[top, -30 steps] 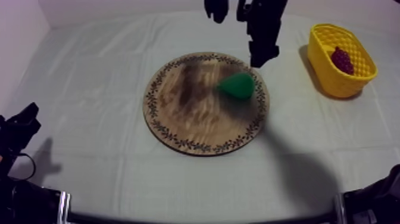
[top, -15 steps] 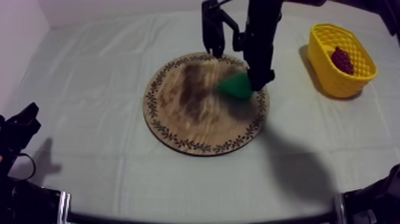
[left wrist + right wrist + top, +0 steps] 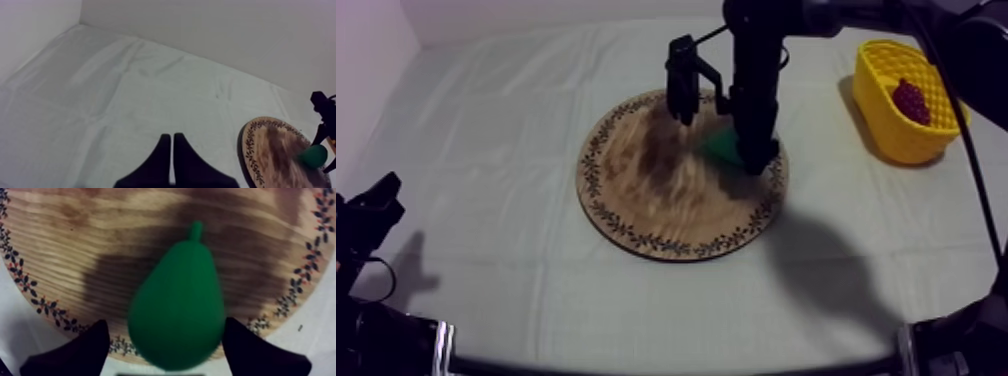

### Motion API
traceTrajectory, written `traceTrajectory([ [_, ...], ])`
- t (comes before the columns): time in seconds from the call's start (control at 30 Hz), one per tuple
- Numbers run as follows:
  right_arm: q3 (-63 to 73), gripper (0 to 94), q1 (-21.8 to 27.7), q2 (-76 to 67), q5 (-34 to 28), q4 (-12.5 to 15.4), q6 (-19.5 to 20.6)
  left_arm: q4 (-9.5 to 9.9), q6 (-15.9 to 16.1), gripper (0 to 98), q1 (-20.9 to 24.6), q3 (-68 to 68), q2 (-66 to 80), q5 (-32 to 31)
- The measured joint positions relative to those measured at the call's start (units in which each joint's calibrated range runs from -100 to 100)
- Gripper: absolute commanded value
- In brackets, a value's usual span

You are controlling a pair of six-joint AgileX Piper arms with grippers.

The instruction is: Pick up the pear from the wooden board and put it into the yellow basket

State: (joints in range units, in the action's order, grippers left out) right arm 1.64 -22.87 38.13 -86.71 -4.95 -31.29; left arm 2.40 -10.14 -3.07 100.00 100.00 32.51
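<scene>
Top view first: where is the pear (image 3: 719, 147)?

— On the wooden board (image 3: 636, 190), lying on its side on the half of the board that faces the yellow basket (image 3: 896, 140). Its fat end is near the board's patterned rim and its stem points toward the board's middle.

And the right hand (image 3: 164, 330)?

— It hangs low over that same half of the board. In the right wrist view its two black fingers stand apart, one on each side of the pear's fat end. They are not clamped on the pear.

So which step is this?

— I judge it to be the grasp itself, with the hand in place around the fruit and the squeeze not yet made. The next move calls for closing evenly on the widest part, since the round, smooth body could slip or roll toward the board's rim. After that comes a lift clear of the board and a carry across to the basket.

Where does the basket stand, and what is in it?

— It stands on the counter (image 3: 486, 150) beyond the board's right side, well apart from the rim. A dark bunch of grapes (image 3: 909, 100) lies inside. There looks to be room left beside it.

The left hand (image 3: 171, 150)?

— Its fingers lie together as a narrow wedge, gripping nothing. It rests over bare cloth, well off the board's left side, taking no part.
</scene>
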Motion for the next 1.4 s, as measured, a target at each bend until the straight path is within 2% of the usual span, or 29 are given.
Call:
traceTrajectory([
  [0.13,0.57,58.2,-0.11,1.81,0.83,-0.24,0.43,0.0,0.0,0.1,0.0,0.0,0.0,0.0],
  [0.37,3.53,42.2,-0.16,4.39,3.19,-0.91,2.6,0.0,0.0,0.1,0.0,0.0,0.0,0.0],
  [0.5,3.88,37.2,-0.09,3.9,4.65,-1.81,3.28,0.0,0.0,0.1,0.0,0.0,0.0,0.0],
  [0.83,2.61,35.6,2.22,-6.04,3.81,-3.23,2.4,0.0,0.0,0.1,0.0,0.0,0.0,0.0],
  [1.0,0.47,35.7,4.54,-14.17,7.44,-5.25,3.3,0.0,0.0,0.1,0.0,0.0,0.0,0.0],
  [1.17,-1.29,36.3,7.77,-22.22,10.74,-6.8,6.12,0.0,0.0,0.1,0.0,0.0,0.0,0.0],
  [1.4,-3.03,36.9,13.63,-30.04,14.22,-8.91,12.99,0.0,0.0,0.1,0.0,0.0,0.0,0.0],
])
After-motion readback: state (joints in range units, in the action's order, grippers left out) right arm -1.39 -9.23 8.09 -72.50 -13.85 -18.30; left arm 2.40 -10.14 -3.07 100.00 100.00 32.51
